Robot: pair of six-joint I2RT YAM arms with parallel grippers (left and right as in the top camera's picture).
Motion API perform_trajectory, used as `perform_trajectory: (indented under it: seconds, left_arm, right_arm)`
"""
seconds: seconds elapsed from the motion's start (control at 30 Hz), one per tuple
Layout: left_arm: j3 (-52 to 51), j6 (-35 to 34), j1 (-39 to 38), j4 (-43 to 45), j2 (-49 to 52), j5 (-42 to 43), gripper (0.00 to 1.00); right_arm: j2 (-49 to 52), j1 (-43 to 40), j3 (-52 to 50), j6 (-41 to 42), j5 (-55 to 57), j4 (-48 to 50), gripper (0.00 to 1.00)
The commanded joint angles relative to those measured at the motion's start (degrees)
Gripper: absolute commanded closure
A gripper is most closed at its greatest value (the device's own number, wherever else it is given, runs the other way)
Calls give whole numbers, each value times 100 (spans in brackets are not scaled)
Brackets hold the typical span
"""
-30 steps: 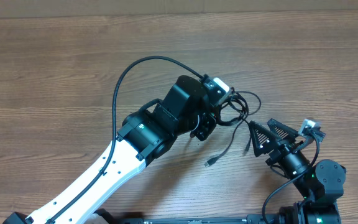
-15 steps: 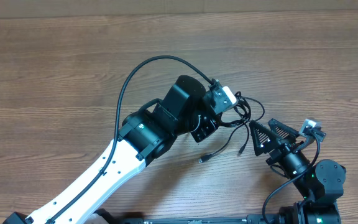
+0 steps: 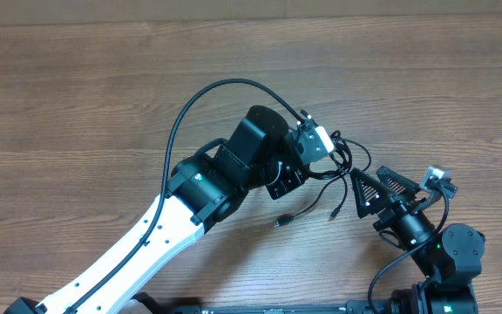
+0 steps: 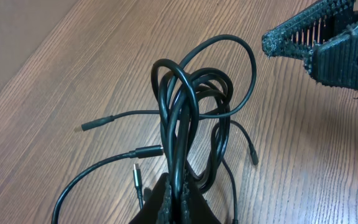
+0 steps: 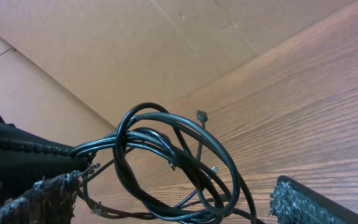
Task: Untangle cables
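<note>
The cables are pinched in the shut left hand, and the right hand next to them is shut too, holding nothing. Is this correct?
Not quite. The right hand is open, not shut: the overhead and right wrist views show its two fingers spread wide apart. The rest stands: the cables are pinched in the shut left hand, and the right hand holds nothing.

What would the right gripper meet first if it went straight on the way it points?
Most likely the tangled cables, held by the shut left gripper, directly ahead of the right gripper and in line with its open fingers. Depth is unclear, but nothing else shows in that line.
</note>
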Motion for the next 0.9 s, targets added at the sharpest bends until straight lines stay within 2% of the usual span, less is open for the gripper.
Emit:
perform_trajectory:
  seconds: [0.0, 0.4, 0.73, 0.87]
  left_arm:
    - [111, 44, 20, 79, -74, 116, 96]
    - [111, 11, 20, 57, -74, 116, 96]
    - [111, 1646, 20, -120, -74, 260, 96]
    - [111, 1768, 20, -138, -74, 260, 96]
  right_arm:
    - [-42, -11, 120, 0, 96, -2, 0]
    - [-42, -11, 120, 0, 111, -39, 0]
    - [-42, -11, 120, -2, 114, -39, 0]
    - [-42, -11, 120, -2, 114, -39, 0]
